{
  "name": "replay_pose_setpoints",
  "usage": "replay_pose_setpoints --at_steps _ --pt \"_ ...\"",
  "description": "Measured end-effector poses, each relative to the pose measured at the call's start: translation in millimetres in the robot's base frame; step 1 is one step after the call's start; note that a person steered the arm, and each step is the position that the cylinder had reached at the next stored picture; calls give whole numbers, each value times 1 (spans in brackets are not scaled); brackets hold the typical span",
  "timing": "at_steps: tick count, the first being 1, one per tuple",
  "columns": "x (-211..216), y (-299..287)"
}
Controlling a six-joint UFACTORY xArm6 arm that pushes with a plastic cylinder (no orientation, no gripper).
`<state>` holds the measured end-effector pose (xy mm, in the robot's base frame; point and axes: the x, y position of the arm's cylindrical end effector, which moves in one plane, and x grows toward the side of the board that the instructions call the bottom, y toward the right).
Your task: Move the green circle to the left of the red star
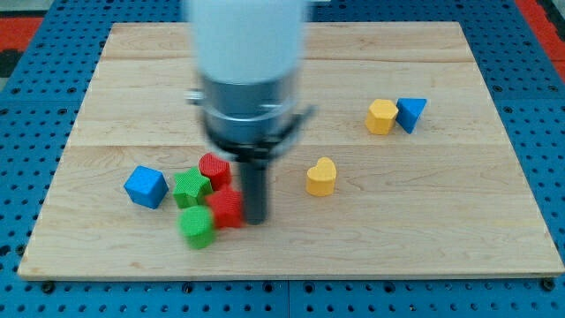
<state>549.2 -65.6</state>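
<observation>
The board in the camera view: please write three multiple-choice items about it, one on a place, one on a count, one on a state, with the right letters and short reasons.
1. Where is the green circle?
A. at the view's top right
B. below and left of the red star
C. beside the blue triangle

2. How many yellow blocks are there?
A. one
B. two
C. four

3. What does my tip do?
A. stands right against the red star's right side
B. rests on the blue cube
C. is far from all blocks

Key: B, the circle lies under the star's left corner; B, one yellow heart and one yellow block by the triangle; A, no gap shows between them.
</observation>
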Motion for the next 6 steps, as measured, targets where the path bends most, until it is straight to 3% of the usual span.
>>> replay_pose_setpoints --at_steps 1,2,3,4,6 --pt "-6 -49" --pt "-6 12" --pt "44 65" --pt "67 6" --pt "24 -124"
